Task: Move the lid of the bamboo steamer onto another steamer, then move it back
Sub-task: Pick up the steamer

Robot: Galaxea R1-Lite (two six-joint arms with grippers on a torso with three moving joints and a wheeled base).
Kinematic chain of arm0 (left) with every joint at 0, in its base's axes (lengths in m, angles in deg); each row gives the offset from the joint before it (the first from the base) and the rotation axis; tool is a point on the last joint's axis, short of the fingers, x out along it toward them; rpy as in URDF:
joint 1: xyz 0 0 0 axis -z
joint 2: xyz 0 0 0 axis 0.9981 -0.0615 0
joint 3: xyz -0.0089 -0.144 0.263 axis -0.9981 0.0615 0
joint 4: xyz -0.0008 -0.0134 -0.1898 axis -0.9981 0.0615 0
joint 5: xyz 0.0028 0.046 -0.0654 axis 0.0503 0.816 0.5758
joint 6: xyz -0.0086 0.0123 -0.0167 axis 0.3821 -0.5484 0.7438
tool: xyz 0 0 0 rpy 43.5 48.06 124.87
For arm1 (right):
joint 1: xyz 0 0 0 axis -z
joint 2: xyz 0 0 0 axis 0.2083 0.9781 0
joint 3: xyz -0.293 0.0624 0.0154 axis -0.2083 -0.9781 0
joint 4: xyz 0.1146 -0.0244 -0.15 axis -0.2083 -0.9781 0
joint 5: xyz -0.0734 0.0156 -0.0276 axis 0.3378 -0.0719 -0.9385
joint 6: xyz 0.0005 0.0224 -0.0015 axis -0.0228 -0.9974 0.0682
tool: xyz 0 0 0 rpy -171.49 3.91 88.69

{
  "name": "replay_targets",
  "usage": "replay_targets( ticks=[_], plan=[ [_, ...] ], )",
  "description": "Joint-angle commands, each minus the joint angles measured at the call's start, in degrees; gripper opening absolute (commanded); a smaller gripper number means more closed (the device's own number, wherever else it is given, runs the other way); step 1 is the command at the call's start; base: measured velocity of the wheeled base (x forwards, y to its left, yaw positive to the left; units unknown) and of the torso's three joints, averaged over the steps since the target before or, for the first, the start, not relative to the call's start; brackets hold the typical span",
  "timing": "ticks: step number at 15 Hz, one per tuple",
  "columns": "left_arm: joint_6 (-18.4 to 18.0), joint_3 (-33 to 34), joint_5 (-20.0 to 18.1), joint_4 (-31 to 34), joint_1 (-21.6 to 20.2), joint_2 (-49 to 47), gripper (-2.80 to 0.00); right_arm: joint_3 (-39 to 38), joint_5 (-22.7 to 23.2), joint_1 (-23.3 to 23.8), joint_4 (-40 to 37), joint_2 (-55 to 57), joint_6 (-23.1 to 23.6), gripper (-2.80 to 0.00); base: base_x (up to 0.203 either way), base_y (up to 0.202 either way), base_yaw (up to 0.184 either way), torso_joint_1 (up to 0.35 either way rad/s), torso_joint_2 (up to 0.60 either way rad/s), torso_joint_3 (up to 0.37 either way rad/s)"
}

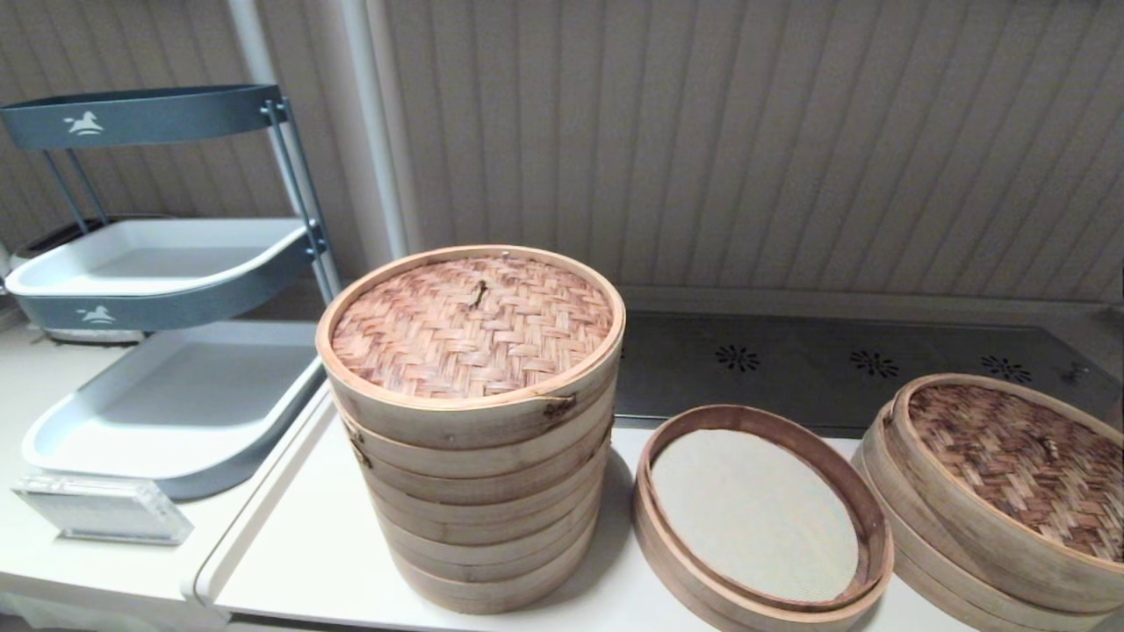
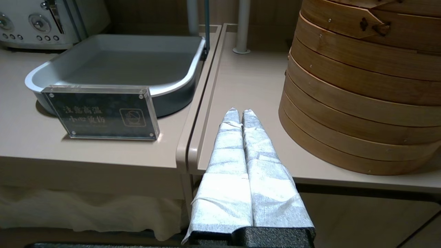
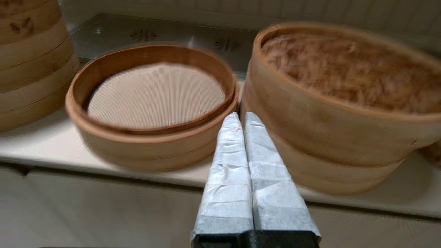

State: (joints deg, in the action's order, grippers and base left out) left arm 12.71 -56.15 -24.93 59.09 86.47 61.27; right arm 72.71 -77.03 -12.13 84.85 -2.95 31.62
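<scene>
Left wrist view: sign (image 2: pixel 103 113) bears Chinese characters, seemingly "注意高温".

Acrylic sign (image 2: pixel 101 113): Chinese characters 注意高温 小心烫伤 (faint, second line uncertain).

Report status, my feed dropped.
Both tools shut, empty, short of the counter. Dark lid on right steamer; open ring beside it. Nothing between.

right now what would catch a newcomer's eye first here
The tall tiered steamer with its reddish woven lid dominates the middle. To its right sits the open low steamer ring, and at far right the dark-brown woven lid rests on its own steamer.
</scene>
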Motion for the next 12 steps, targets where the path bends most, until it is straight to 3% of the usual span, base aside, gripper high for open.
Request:
replay_targets(
  ticks=[1, 4, 8, 12],
  plan=[
    [0.00, 1.41, 0.06, -0.04, 0.00, 0.08, -2.80, 5.19, 1.68, -0.01, -2.51, 0.64, 0.03, -2.80, 0.000, 0.000, 0.000, 0.000, 0.00, 0.000],
    [0.00, 1.41, 0.00, -0.04, -0.08, 0.08, -2.80, 15.18, 4.90, 0.05, -11.68, 4.05, -0.11, -2.80, 0.000, 0.000, 0.000, 0.000, 0.00, 0.000],
    [0.00, 1.41, -0.03, -0.04, 0.00, 0.08, -2.80, 24.74, 5.15, 0.04, -12.34, 19.62, -1.06, -2.80, 0.000, 0.000, 0.000, 0.000, 0.00, 0.000],
    [0.00, 1.41, 0.00, -0.04, -0.04, 0.15, -2.80, 32.67, 3.43, 2.46, -12.97, 35.02, -5.75, -2.80, 0.000, 0.000, 0.000, 0.000, 0.00, 0.000]
  ],
)
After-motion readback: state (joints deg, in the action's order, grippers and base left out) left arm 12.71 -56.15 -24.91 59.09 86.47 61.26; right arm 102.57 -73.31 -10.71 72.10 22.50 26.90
